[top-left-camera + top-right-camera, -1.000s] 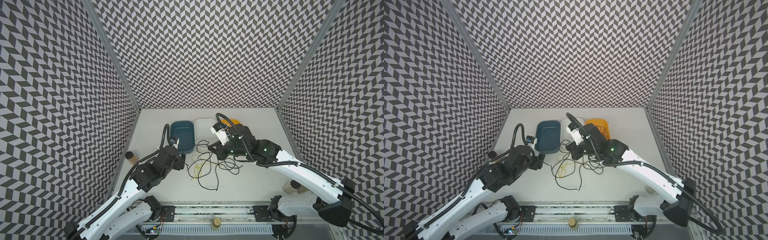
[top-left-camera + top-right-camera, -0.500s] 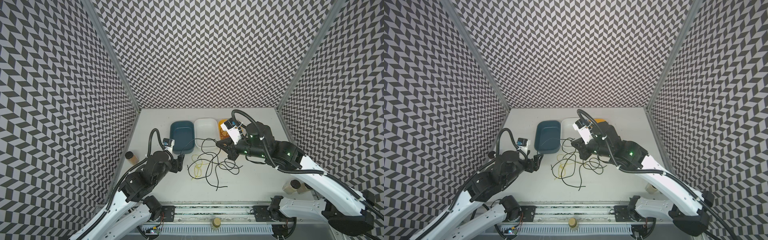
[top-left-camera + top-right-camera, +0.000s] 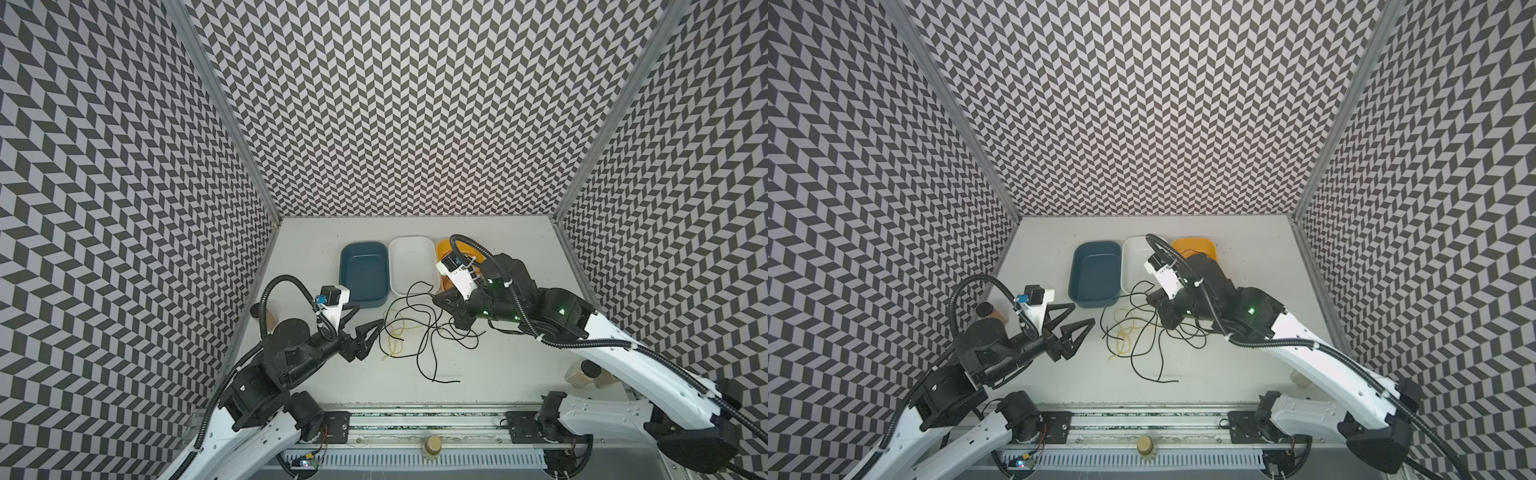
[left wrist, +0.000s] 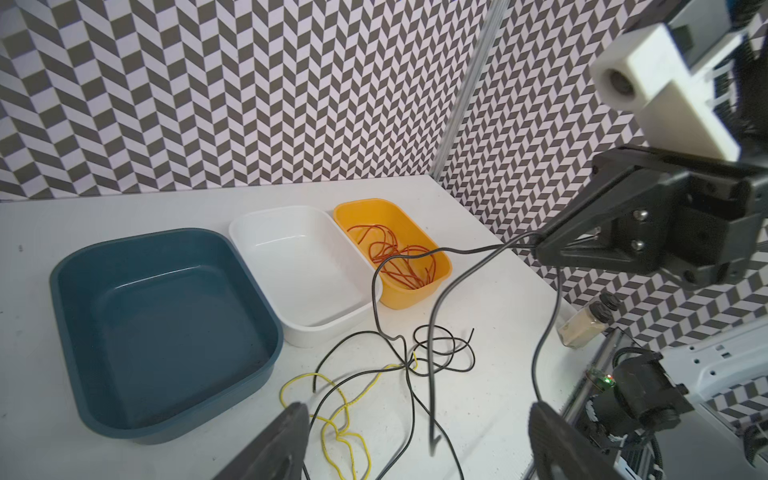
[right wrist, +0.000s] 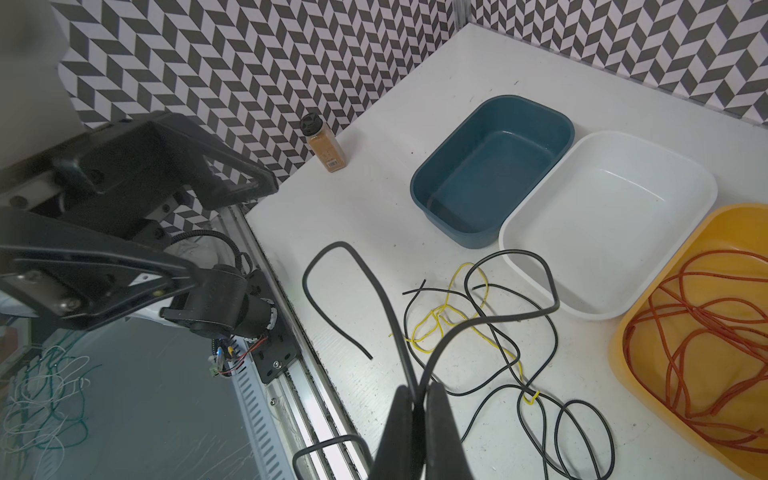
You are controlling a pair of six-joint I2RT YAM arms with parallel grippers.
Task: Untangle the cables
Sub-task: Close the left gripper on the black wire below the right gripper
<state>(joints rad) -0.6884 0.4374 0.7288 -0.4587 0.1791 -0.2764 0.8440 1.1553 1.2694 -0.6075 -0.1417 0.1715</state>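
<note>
Several thin black cables [image 3: 422,332] lie tangled on the white table with a yellow cable [image 3: 392,341] among them. In the right wrist view my right gripper [image 5: 417,390] is shut on a doubled black cable [image 5: 519,316], held above the table beside the white tray. It stands over the right side of the tangle in both top views [image 3: 438,299] [image 3: 1152,297]. My left gripper [image 3: 370,318] hovers open just left of the tangle, nothing between its fingers [image 4: 291,419]. The yellow cable [image 4: 301,376] lies just ahead of it. An orange-red cable [image 4: 399,257] is coiled in the orange tray [image 4: 432,286].
A blue tray [image 3: 363,274], a white tray [image 3: 411,266] and the orange tray [image 3: 1196,245] stand side by side behind the tangle. A spice jar [image 5: 326,145] stands by the left wall and more jars [image 3: 582,374] at the front right. A rail [image 3: 415,419] borders the front edge.
My right gripper has shifted right, drawing the black cable and its loose end with it. My left arm has drawn back and its jaws have opened wider.
</note>
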